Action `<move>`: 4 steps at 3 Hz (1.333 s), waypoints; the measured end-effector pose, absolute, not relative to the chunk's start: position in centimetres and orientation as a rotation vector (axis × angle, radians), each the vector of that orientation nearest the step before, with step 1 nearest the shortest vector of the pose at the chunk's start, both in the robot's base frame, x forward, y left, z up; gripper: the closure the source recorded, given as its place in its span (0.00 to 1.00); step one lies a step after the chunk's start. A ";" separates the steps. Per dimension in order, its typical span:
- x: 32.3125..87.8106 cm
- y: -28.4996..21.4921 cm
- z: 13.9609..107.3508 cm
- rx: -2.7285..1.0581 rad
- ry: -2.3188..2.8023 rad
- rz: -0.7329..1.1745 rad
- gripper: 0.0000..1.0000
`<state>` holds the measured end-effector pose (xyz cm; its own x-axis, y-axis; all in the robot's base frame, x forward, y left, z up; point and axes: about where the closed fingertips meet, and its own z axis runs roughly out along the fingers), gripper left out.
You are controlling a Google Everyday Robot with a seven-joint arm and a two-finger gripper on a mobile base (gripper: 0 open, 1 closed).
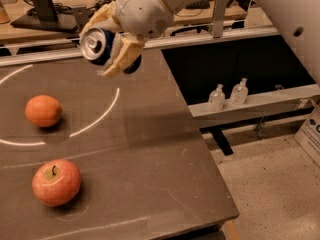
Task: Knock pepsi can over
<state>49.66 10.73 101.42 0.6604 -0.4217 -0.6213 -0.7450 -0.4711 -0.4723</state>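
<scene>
The pepsi can [98,45] is dark blue with a silver top and pull tab. It is tilted on its side, its top facing left, held above the far part of the dark table [150,149]. My gripper [110,43] is shut on the can, with one cream finger above it and one below. The white arm comes in from the upper right.
An orange [43,110] lies at the left of the table and a red apple [56,182] at the front left. White curved lines mark the tabletop. Two small clear bottles [228,95] stand on a shelf to the right. The table's right edge drops to the floor.
</scene>
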 end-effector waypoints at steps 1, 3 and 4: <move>50.3 13.9 97.3 -2.258 0.965 0.416 1.00; 51.4 16.4 91.1 -2.380 1.109 0.352 1.00; 51.6 16.6 88.4 -2.434 1.202 0.342 0.84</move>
<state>51.64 16.58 88.40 0.5996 -0.7005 -0.3870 -0.7993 -0.5484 -0.2457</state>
